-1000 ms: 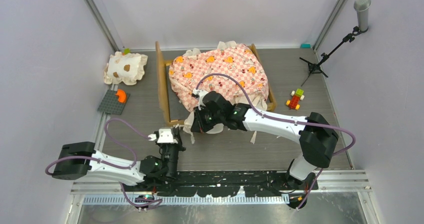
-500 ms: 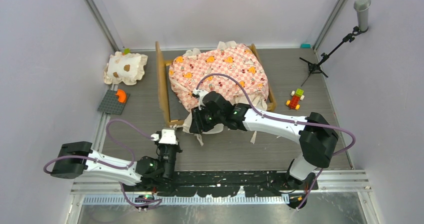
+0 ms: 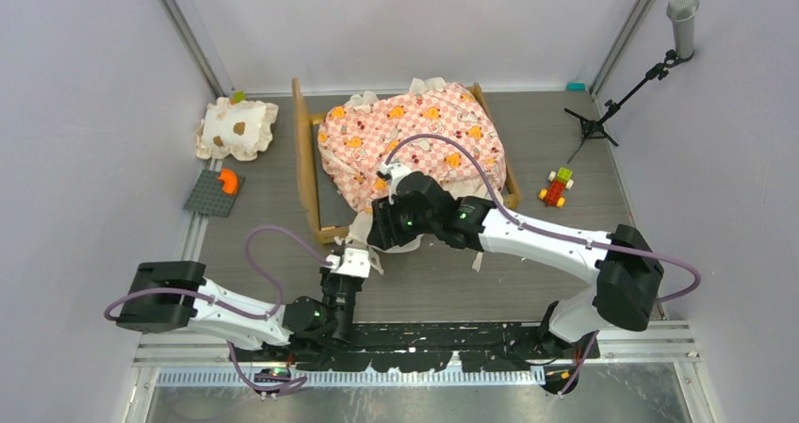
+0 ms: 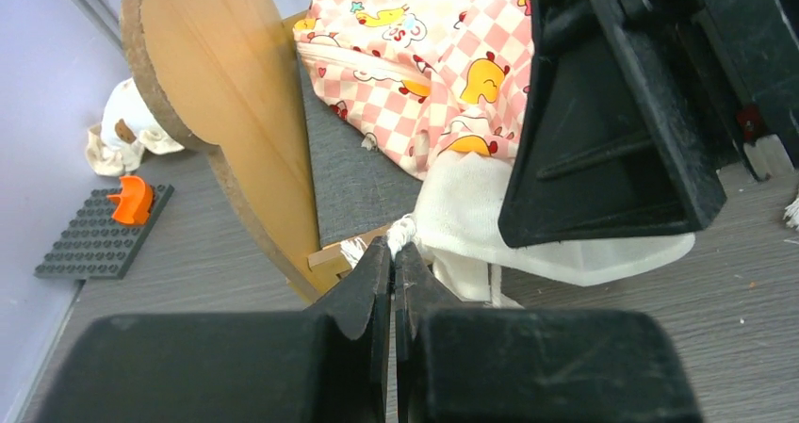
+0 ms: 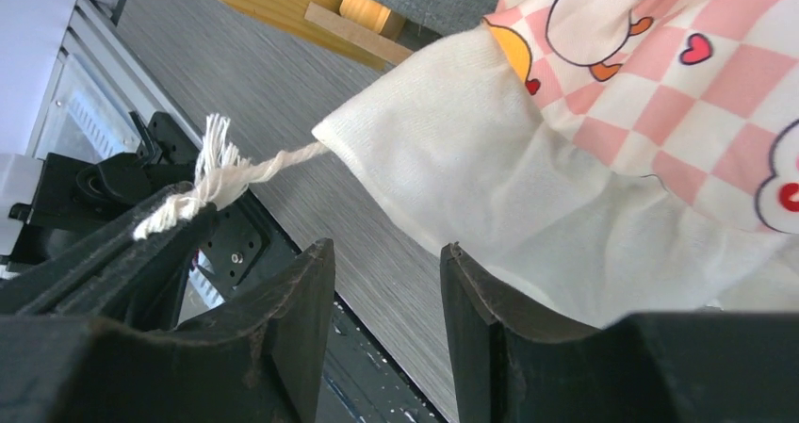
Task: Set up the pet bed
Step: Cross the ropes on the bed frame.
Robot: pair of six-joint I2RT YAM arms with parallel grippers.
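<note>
The pet bed's light-wood frame (image 3: 306, 164) stands on the table with its headboard (image 4: 226, 93) on the left. The pink checkered mattress (image 3: 415, 131) lies askew across it. The mattress's cream ruffle (image 5: 471, 169) hangs over the front rail. A white cord (image 5: 250, 170) runs from that ruffle corner into my left gripper (image 4: 393, 251), which is shut on it; in the top view the left gripper (image 3: 361, 252) sits just in front of the bed's near left corner. My right gripper (image 5: 386, 249) is open, with nothing between its fingers, and hovers over the ruffle (image 3: 407, 244).
A small cream pillow with brown spots (image 3: 236, 127) lies at the back left. A grey baseplate (image 3: 209, 197) carrying an orange brick (image 3: 227, 180) is beside the headboard. Toy bricks (image 3: 557, 187) and a microphone stand (image 3: 612, 103) are at the right.
My right gripper has opened, let go of the ruffle and shifted slightly right. The left arm, still shut, has moved slightly right near the bed's front corner.
</note>
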